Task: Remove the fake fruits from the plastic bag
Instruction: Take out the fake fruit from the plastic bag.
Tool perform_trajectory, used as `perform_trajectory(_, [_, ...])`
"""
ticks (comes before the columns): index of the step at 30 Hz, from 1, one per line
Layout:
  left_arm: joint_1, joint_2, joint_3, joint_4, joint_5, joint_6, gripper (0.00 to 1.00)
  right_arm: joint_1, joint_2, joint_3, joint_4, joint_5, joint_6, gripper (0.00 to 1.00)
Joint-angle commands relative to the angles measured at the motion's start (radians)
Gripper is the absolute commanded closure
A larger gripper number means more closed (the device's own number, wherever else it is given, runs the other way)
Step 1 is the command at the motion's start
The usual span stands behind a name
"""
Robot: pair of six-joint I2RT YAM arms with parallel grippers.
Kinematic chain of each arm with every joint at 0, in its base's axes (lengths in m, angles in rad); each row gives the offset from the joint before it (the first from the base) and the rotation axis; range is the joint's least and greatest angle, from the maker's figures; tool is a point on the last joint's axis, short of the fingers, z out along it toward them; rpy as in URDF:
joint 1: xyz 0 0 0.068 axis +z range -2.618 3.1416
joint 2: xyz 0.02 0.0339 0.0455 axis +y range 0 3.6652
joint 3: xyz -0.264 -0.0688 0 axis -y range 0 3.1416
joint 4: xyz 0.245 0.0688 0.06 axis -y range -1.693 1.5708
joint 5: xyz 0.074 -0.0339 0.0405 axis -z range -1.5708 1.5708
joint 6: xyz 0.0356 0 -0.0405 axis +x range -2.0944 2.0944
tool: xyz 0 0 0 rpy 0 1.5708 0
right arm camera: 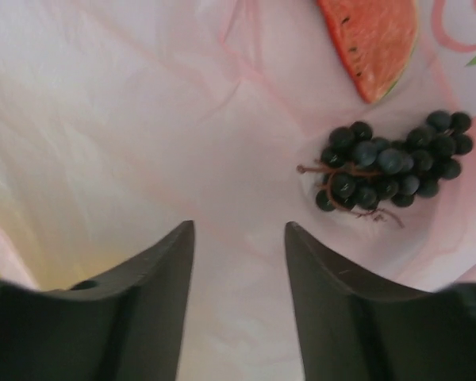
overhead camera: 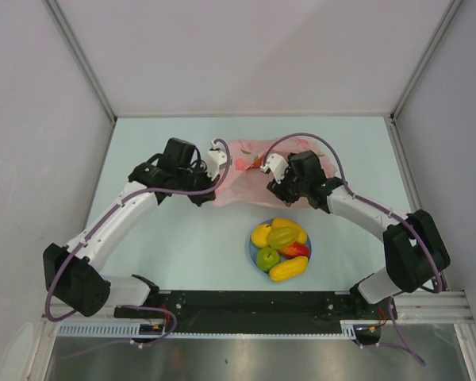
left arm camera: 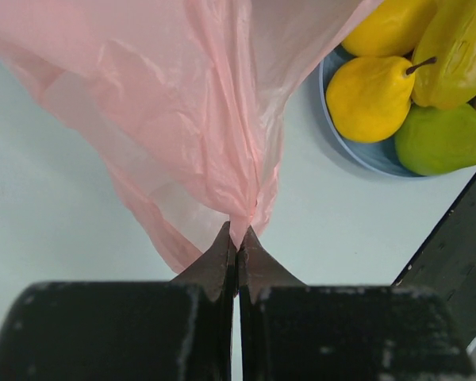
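The pink plastic bag (overhead camera: pixel 242 171) lies at mid-table. My left gripper (overhead camera: pixel 220 155) is shut on a bunched fold of its film (left arm camera: pixel 198 103), the fingertips pinched together around it (left arm camera: pixel 238 234). My right gripper (overhead camera: pixel 271 167) reaches into the bag, its jaws apart over bare pink film (right arm camera: pixel 239 230) with nothing between them. Inside the bag, up and to the right of those fingers, lie a dark grape bunch (right arm camera: pixel 397 163) and a red watermelon slice (right arm camera: pixel 373 40). Several other fake fruits (overhead camera: pixel 282 238), yellow, green and orange, are piled on the blue plate (overhead camera: pixel 251 252).
The blue plate sits between the arms near the front, and its rim (left arm camera: pixel 357 155) with a yellow pear (left arm camera: pixel 369 95) and a green fruit (left arm camera: pixel 440 139) shows close by in the left wrist view. A black rail (overhead camera: pixel 254 305) runs along the near edge. Grey walls enclose the table.
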Motion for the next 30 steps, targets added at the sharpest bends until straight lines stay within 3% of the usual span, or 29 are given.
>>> perform_trajectory(1, [0.004,0.007,-0.017,-0.018,-0.004,0.048,1.00,-0.007,0.068,0.063,0.131,-0.003,-0.056,0.43])
perform_trajectory(11, [0.004,0.021,-0.013,-0.012,-0.030,0.088,1.00,-0.078,0.366,0.351,0.108,-0.053,-0.156,0.35])
perform_trajectory(17, [0.004,0.076,0.030,-0.027,-0.038,0.117,1.00,-0.110,0.497,0.469,0.118,-0.108,-0.197,0.22])
perform_trajectory(19, [0.003,0.099,0.047,-0.030,-0.031,0.123,1.00,-0.130,0.573,0.576,0.087,-0.144,-0.190,0.18])
perform_trajectory(24, [0.004,0.156,0.121,-0.051,-0.023,0.126,1.00,-0.181,0.815,0.972,-0.181,-0.223,-0.112,0.16])
perform_trajectory(27, [0.004,0.184,0.151,-0.061,-0.027,0.125,1.00,-0.193,0.972,1.216,-0.330,-0.250,-0.153,0.16])
perform_trajectory(30, [0.004,0.210,0.184,-0.070,-0.038,0.125,1.00,-0.191,1.105,1.440,-0.526,-0.279,-0.187,0.22])
